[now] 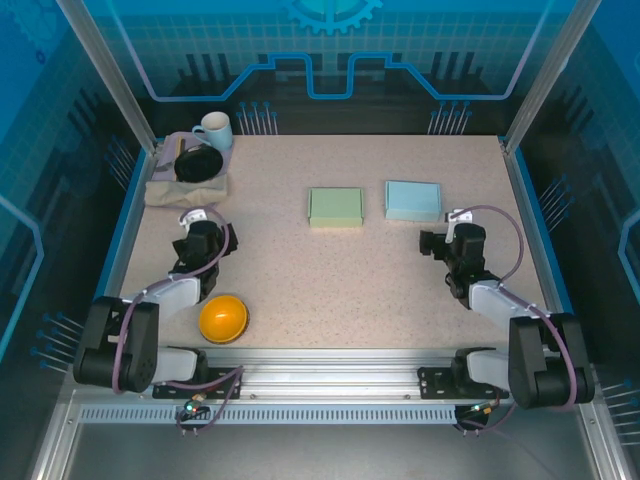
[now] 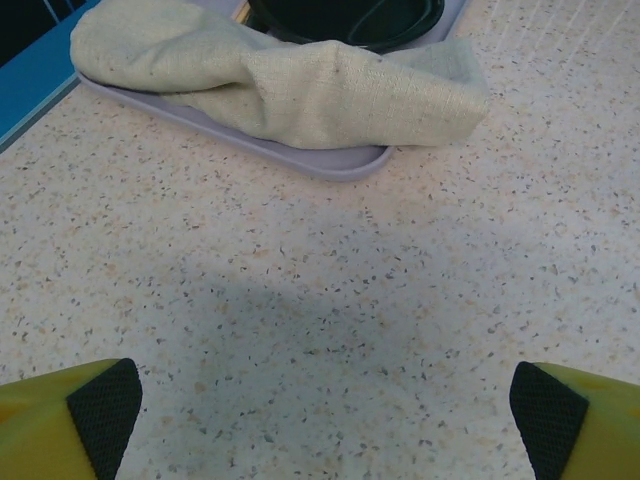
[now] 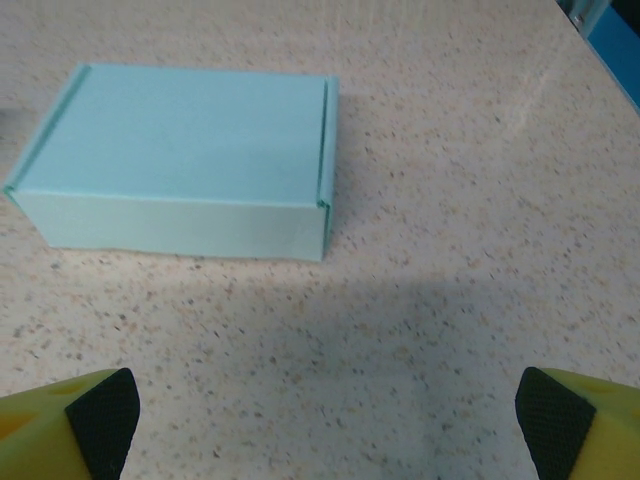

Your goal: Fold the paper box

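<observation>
Paper box in pale blue card (image 3: 180, 160) sits closed and squared up on the speckled tabletop, lid flaps down, towards the far right. A matching pale green paper box (image 1: 335, 207) lies just beside it on its left, also closed. Both look fully folded, so the task appears finished or nearly so.

The right gripper (image 3: 320, 420) hovers low, near the blue box and facing it, with its yellow, black-padded fingers (image 3: 100, 420) spread as wide as they go and nothing between them. The left gripper (image 2: 320, 420) is equally wide and empty, well apart from both boxes and aimed at the far left corner. This looks like a parked pose, leaving the boxes free.

In that corner a shallow lilac tray (image 2: 330, 165) holds a folded beige cloth (image 2: 300, 95) and a dark round dish (image 1: 198, 163). A pale blue mug (image 1: 214, 130) stands at its far edge; its contents cannot be seen. An orange bowl (image 1: 222, 318) rests near the left arm, seemingly empty.
</observation>
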`<state>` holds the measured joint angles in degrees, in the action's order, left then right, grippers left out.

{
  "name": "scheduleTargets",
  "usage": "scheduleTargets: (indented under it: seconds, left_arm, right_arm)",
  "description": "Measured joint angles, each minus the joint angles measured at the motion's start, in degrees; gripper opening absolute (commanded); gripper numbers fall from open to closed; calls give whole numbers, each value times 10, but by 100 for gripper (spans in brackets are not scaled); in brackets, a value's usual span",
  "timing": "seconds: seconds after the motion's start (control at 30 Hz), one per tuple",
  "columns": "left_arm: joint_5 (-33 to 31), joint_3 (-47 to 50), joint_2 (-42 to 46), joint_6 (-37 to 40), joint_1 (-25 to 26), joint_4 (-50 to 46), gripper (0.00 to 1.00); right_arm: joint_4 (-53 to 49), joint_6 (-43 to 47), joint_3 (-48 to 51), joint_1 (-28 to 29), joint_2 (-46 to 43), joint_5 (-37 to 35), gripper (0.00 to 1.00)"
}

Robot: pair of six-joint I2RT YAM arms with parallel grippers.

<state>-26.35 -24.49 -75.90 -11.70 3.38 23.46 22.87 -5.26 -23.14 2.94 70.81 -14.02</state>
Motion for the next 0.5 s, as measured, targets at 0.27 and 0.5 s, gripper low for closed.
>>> scheduleTargets:
  seconds: [0.27,0.5]
  left_arm:
    - [94,33,-68,59,-21,171,99]
    - [200,23,-110,93,-28,187,99]
  right_arm:
    - [82,16,3,-1,39,48,100]
    - [184,28,14,-4,113,86,100]
